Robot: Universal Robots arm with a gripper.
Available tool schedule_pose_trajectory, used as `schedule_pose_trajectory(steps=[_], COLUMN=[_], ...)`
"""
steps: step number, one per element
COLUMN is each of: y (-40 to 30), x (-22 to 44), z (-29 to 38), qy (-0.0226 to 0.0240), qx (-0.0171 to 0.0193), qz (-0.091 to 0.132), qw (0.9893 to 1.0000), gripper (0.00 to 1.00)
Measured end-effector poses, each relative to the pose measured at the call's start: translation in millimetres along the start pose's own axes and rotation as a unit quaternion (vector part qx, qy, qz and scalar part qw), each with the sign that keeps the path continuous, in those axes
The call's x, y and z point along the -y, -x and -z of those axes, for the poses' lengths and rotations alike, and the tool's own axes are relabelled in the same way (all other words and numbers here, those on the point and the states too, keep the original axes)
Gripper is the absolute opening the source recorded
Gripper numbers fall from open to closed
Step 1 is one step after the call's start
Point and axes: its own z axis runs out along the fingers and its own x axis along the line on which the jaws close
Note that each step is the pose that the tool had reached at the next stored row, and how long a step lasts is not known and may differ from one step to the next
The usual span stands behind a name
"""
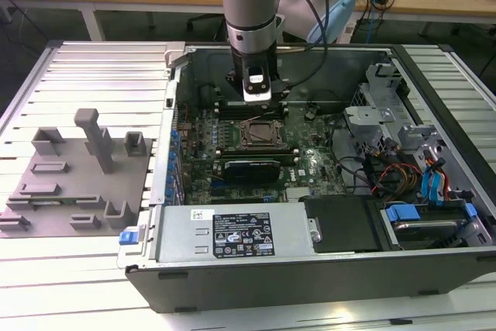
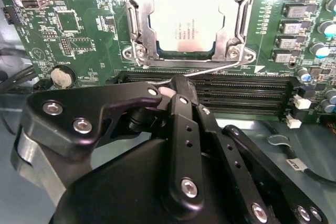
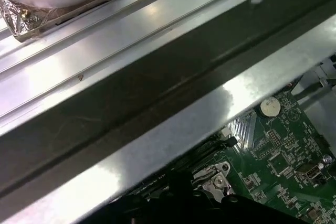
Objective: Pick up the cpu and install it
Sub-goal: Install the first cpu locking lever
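In the second wrist view the tool (image 2: 176,85) fills the near ground: black linkages and screws, its fingers (image 2: 181,114) drawn together to a tip. Nothing shows between them, though the tip is partly hidden, so an empty, closed grip is likely but not certain. The tip hangs just over the dark memory slots (image 2: 236,90) on the green motherboard (image 2: 79,30).

Just beyond the slots sits the socket (image 2: 142,30) with its metal frame, and the cpu (image 2: 181,22) lies flat inside it, silvery top up, framed on all sides by the metal bracket. A round coin battery (image 2: 63,76) sits on the board to one side.

In the exterior view the arm (image 1: 248,5) reaches down into the open computer case (image 1: 256,277), the tool (image 1: 258,98) just behind the socket (image 1: 260,133). A power supply (image 1: 232,234) lies along the near wall of the case. On the exterior view's left, a grey tray (image 1: 74,184) with upright fixtures rests on the slatted counter (image 1: 93,67), well apart from the tool.
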Motion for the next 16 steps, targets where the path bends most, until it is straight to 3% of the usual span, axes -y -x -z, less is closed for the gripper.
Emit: schedule_pose_trajectory(steps=[4, 16], y=[8.1, 3.8], x=[-4.6, -11.2], z=[-5.4, -8.7], qy=[0.0001, 0.0002], qx=[0.0000, 0.0000], qz=[0.000, 0.000], qw=[1.0000, 1.0000], gripper=[0.11, 0.11])
